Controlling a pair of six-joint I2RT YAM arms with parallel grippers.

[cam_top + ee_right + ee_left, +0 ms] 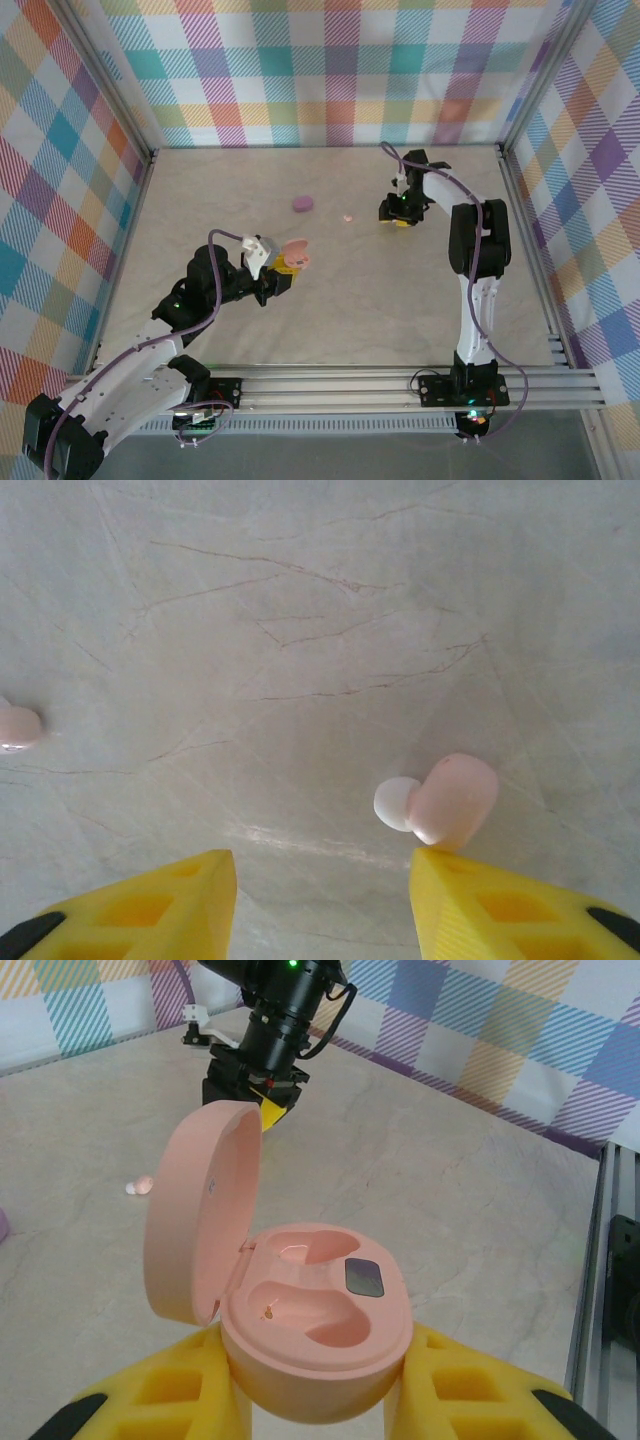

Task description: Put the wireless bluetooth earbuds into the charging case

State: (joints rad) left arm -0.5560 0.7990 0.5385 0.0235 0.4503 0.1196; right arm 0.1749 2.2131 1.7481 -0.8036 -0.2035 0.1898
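My left gripper [283,266] is shut on the pink charging case [318,1312], its yellow fingers [190,1390] pressing both sides of the base. The lid [198,1222] stands open to the left, and both wells are empty. My right gripper [322,865] hangs open just above the table at the back right [400,212]. A pale pink earbud [452,800] with a white tip lies on the table against the tip of its right finger [470,900], outside the gap. A second earbud [18,727] lies apart on the table, to the left of that gripper [347,218] [140,1186].
A purple round puck [303,204] lies on the table behind the case. Plaid walls close the table on three sides. An aluminium rail [400,385] runs along the near edge.
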